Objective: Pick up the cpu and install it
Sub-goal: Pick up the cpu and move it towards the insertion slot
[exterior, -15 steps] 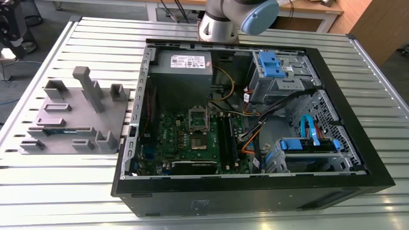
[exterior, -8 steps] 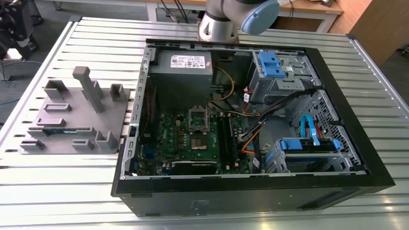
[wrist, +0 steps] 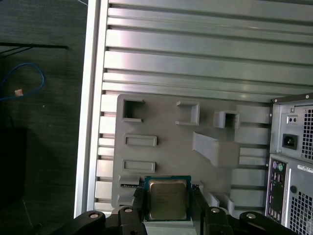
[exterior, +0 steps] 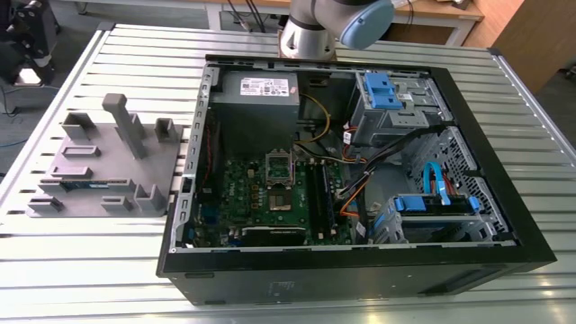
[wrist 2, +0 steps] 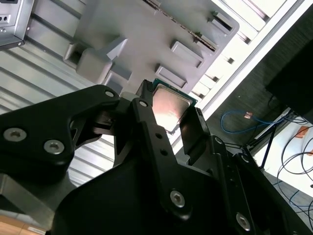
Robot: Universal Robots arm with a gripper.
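**Desk:** Where is the cpu [wrist: 168,198], the small flat square chip with the silver-grey metal top?

**Photographer:** Pinched in the black two-fingered gripper [wrist: 168,206]. Both wrist views show the claw closed on it, one finger [wrist: 139,199] on each of two opposite edges and the metal top facing the camera. Gripping by the rim probably keeps the pads off the chip's faces.

**Desk:** Is it off its stand?

**Photographer:** It looks that way. In the second wrist view the cpu [wrist 2: 168,104] sits between the fingers with the pale grey moulded plastic parts tray [wrist 2: 146,29] well behind it, so I judge it lifted clear. In the first wrist view it hangs over one edge of that tray [wrist: 166,127], near the slots and pockets that seem shaped to hold each part in a fixed place.

**Desk:** And the machine it is meant for?

**Photographer:** The black tower computer case [exterior: 360,270] lies on its side on the ribbed aluminium table [exterior: 90,270], just beside the tray [exterior: 99,162]. Its open side faces up, so the green motherboard [exterior: 261,196] can be reached from above. The pick-up looks done. The chip is over the tray, not the board.
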